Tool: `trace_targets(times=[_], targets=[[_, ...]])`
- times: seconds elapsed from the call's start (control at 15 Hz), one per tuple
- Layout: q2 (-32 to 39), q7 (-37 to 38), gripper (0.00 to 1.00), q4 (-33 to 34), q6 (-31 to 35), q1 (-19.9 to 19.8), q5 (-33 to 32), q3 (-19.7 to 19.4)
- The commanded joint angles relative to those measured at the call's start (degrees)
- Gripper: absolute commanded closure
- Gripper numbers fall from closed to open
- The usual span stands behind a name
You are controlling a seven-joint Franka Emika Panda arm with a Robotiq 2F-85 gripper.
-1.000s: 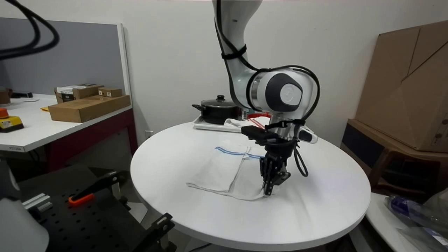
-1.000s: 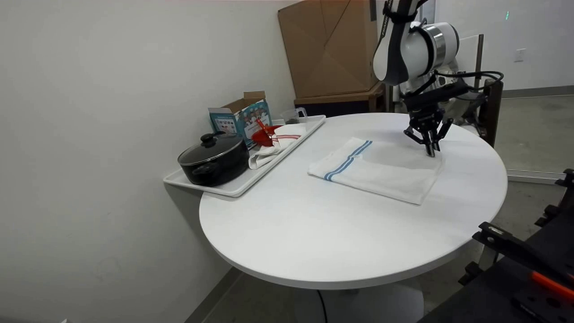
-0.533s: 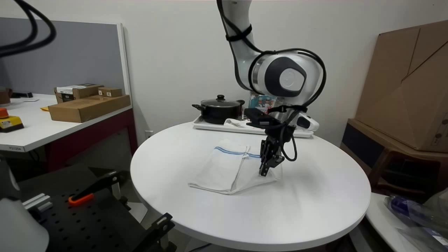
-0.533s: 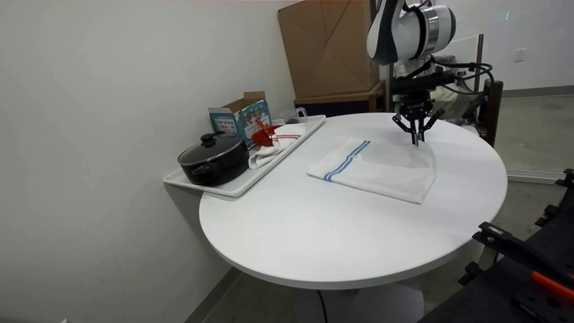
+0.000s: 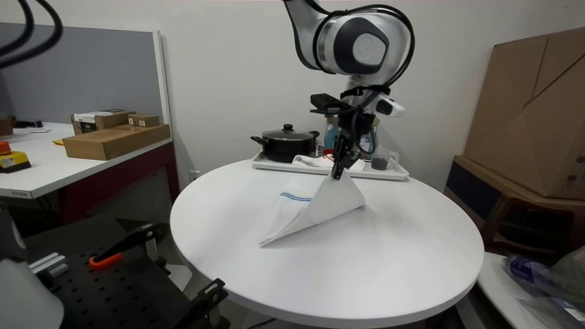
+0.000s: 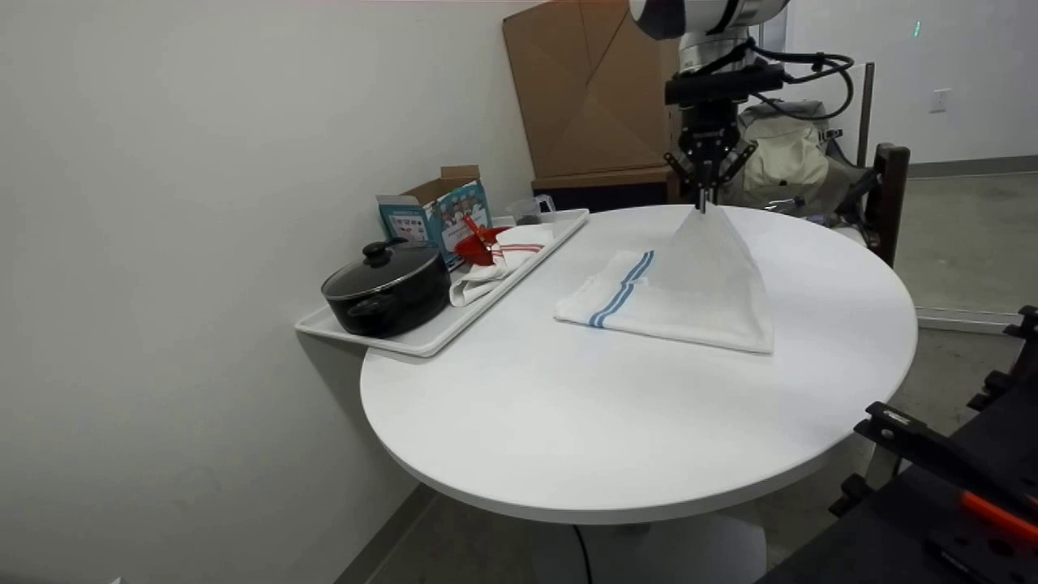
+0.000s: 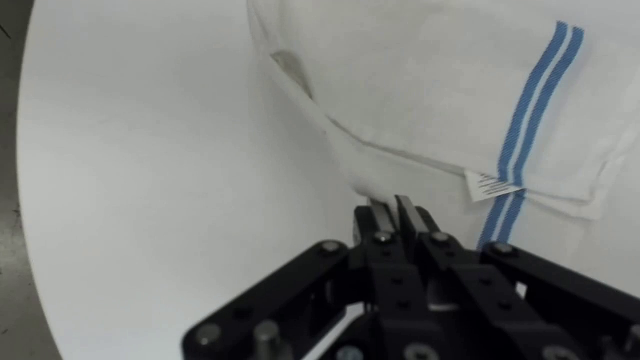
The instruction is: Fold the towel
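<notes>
The towel is white with a double blue stripe near one end and shows in both exterior views (image 5: 336, 201) (image 6: 689, 300). It lies partly folded over on the round white table (image 5: 388, 274), with one corner lifted into a slanted peak. My gripper shows in both exterior views (image 5: 337, 176) (image 6: 703, 207), shut on that lifted corner above the table. In the wrist view, the fingertips (image 7: 385, 202) pinch a blurred edge of the towel (image 7: 425, 90). A small printed label (image 7: 490, 187) lies by the stripe. The pinched cloth between the fingers is mostly hidden.
A white tray (image 6: 454, 328) at the table's wall side holds a black lidded pot (image 6: 385, 292), a blue box (image 6: 462, 211), a red item, a red-striped cloth (image 6: 519, 243) and a clear cup (image 5: 384, 160). A chair with a backpack (image 6: 791, 150) stands beyond the table.
My gripper has risen from near the table and moved toward the tray side, with the towel corner in it. The towel's near edge has lifted and slants up to the fingers.
</notes>
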Motion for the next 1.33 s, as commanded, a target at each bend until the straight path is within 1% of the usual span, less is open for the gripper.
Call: trace_targets(times=[0.0,0.2,0.47,0.6,0.73,0.8,0.87,0.93,1.27], targets=[[-3.17,4.51,0.93,-1.67,-1.25,5.91,-5.41,1.64],[-2.24,6.85,0.94,-0.34,-4.51,11.66,-11.69,4.13],[-0.26,7.06,0.94,-1.70,-7.65,18.02,-14.53,9.29],[0.39,6.28,0.94,-4.35,-8.10,20.70,-15.35,11.52],[1.54,4.85,0.94,-5.58,-9.69,22.47,-16.70,12.79],[2.19,4.54,0.68,-5.69,-11.39,23.26,-17.91,12.96],[2.80,3.72,0.68,-5.69,-13.02,23.70,-19.26,13.00],[3.45,3.11,0.63,-5.28,-15.31,24.09,-20.89,12.79],[5.98,0.42,0.26,-2.46,-27.70,24.69,-30.84,11.24]])
